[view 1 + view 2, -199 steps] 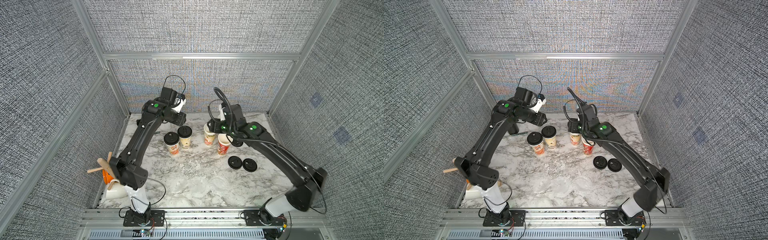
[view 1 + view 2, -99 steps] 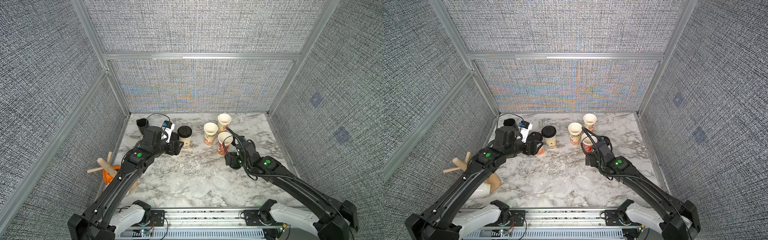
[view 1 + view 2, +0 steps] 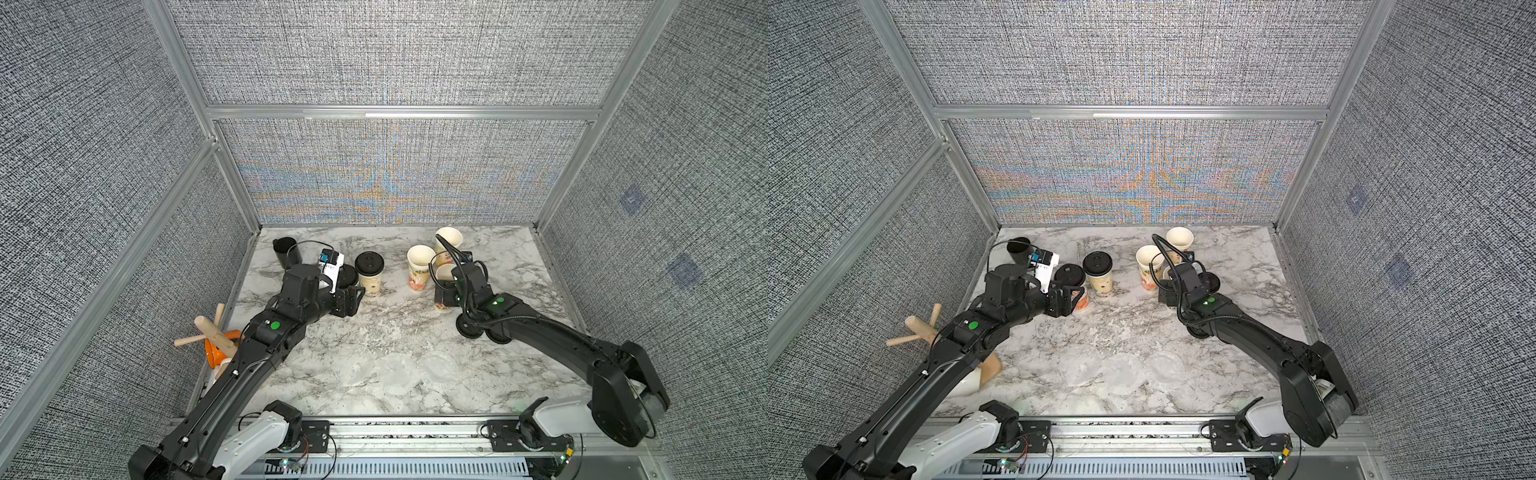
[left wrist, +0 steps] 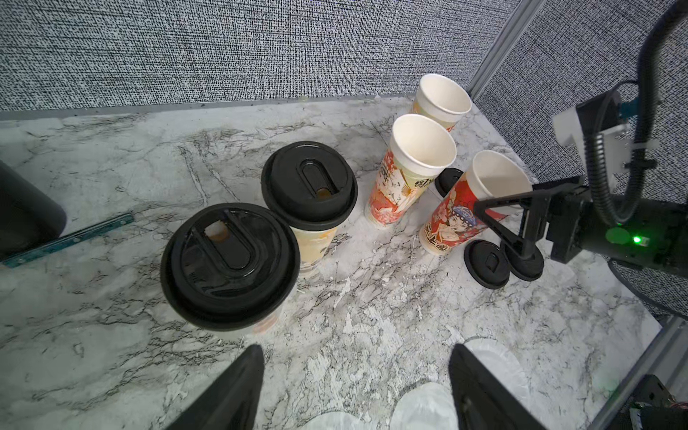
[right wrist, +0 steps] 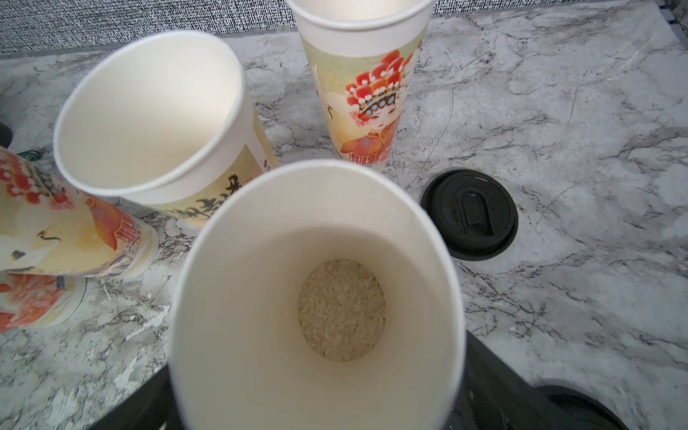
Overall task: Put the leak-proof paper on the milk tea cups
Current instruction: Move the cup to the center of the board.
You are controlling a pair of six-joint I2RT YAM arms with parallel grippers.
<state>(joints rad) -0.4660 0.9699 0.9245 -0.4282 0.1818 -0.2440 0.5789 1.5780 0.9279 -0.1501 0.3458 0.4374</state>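
Left end effector (image 4: 356, 353): released, jaws wide apart with only bare tabletop (image 4: 111, 335) between them; it hangs just on the near side of the two lidded cups (image 4: 231, 260).
Right end effector (image 3: 443, 292): jaws stand on either side of one uncovered cup (image 5: 316, 260). Whether they press it or merely flank it I cannot tell, as the cup's wall hides the contact in the right wrist view.
Cup between the jaws: standing on the tabletop, mouth bare, white inside, pale grains (image 5: 340, 309) lying at the bottom.
Milk tea cups (image 3: 1100, 286): five, spread across the far half of the tabletop, with red and orange prints on their sides.
Lidded pair: just beside each other in front of the left arm, each capped in black.
Open cups (image 4: 424, 149): two more, mouths bare, standing beyond the one between the jaws, toward the far edge.
Leak-proof paper (image 3: 395, 370): translucent round sheets lying flat on the tabletop near its front edge, side by side and partly overlapping, between the two arms and well apart from every cup.
Loose lids (image 4: 487, 264): two black ones overlapping at the foot of the cup between the jaws, and a third just beside that cup.
Black cup (image 3: 284, 249): far left corner, beyond the left arm.
Wooden pegs (image 3: 208, 332): at the tabletop's left edge.
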